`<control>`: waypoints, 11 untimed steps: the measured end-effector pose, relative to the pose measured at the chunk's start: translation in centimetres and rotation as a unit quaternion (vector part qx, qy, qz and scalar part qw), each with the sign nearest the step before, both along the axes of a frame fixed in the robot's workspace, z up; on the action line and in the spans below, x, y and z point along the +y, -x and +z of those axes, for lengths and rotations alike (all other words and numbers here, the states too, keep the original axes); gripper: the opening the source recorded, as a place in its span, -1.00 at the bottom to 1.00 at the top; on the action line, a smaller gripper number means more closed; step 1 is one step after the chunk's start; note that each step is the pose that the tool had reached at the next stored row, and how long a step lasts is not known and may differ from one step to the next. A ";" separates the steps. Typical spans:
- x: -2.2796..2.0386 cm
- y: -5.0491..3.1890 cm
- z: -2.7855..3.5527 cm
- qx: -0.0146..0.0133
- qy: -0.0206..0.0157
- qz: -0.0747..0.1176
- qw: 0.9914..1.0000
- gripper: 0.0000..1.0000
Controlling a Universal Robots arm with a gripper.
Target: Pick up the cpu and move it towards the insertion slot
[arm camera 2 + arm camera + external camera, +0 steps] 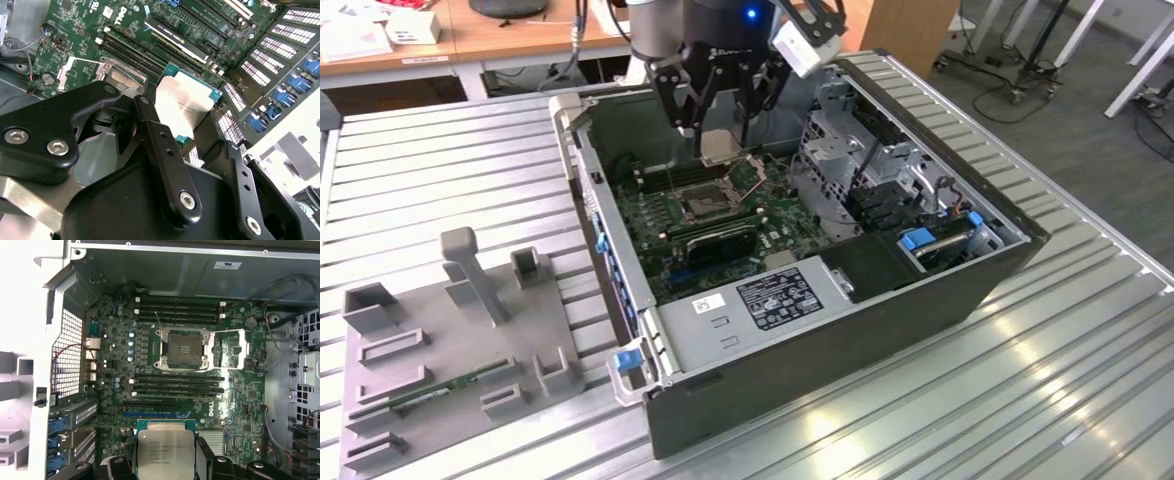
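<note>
Open computer case (854, 330) beside grey fixture tray (454, 380) on slatted table (1067, 400)

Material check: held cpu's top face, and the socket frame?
The square silvery-beige cpu, gripped in the black pincer: top looks like matte brushed metal with dark print, on a teal-edged board. The square silver insertion slot frame: apparently bare stamped metal, bright glints; the centre is dark.

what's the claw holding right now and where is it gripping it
The claw holds the cpu, pinched by its two opposite side edges, above the motherboard and short of the insertion slot.
</note>
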State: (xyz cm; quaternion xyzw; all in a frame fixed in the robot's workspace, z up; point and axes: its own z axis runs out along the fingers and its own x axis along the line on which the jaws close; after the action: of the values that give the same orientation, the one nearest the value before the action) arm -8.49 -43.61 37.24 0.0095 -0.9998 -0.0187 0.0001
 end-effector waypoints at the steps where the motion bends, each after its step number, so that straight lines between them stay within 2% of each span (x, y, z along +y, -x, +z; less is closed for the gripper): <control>1: 0.06 -0.01 0.00 0.000 0.000 0.000 1.000 0.09; 11: 0.50 -0.15 -0.02 0.000 0.000 0.000 1.000 0.09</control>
State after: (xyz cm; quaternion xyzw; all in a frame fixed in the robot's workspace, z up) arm -8.34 -43.11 37.22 0.0096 -0.9998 -0.0188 0.0000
